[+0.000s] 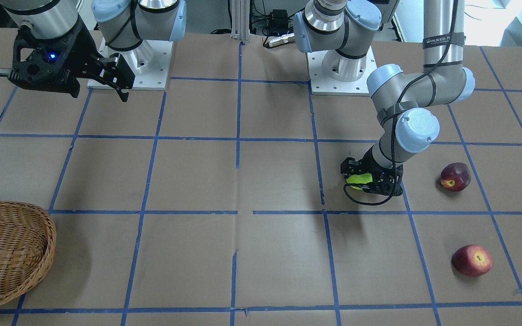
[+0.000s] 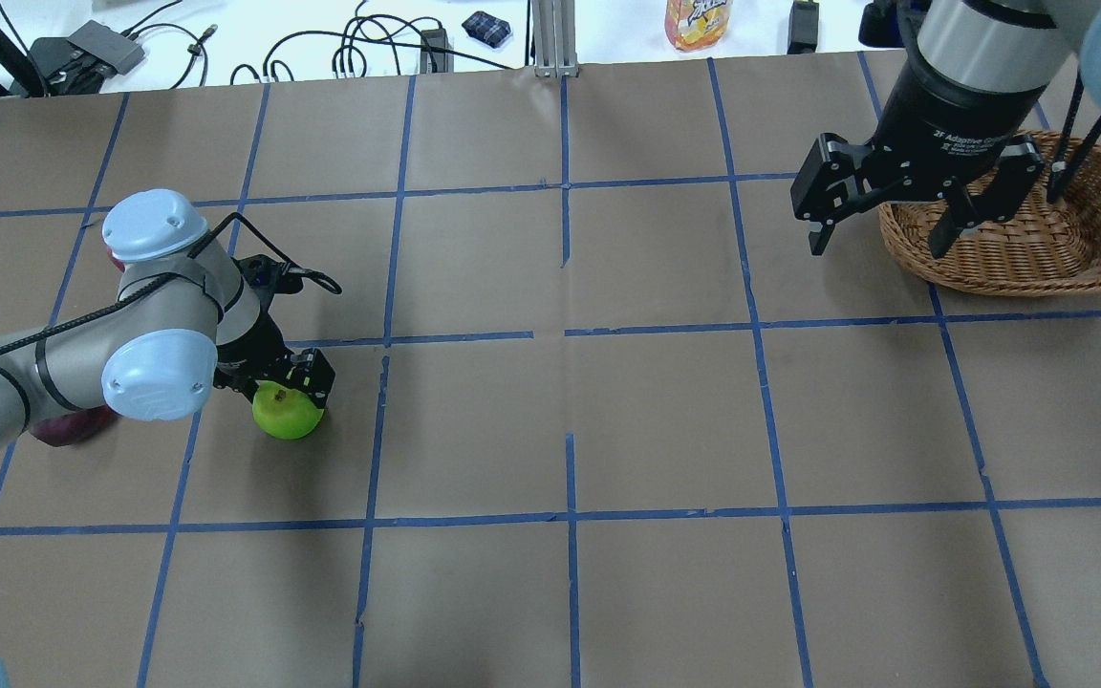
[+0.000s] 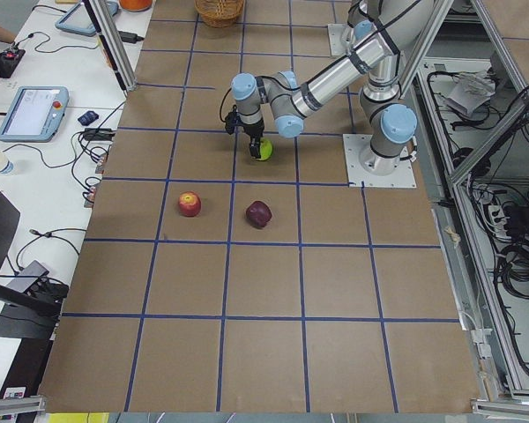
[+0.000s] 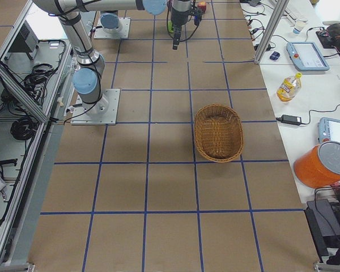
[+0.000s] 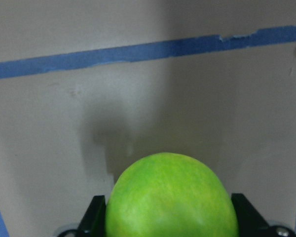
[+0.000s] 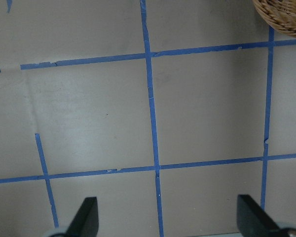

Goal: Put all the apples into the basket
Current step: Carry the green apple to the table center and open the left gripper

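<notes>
Plainly a robotics lab: a brown paper-covered table (image 3: 273,352) gridded with blue tape lines (image 2: 570,330), silver robot arms with pale blue joint caps (image 1: 417,129) bolted to white base plates (image 1: 320,86), a grey teach pendant with a blue screen (image 3: 31,113) on the white side bench (image 3: 44,203), and black cable bundles (image 3: 511,264) beside aluminium frame posts (image 3: 112,44).

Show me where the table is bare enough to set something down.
Bare: the broad middle squares between the green apple, clamped in the left gripper, and the basket. Crowded: the robot's left end, where the maroon apple and red apple lie beside that arm; the open right gripper hangs high over the table, well away from the basket.
</notes>
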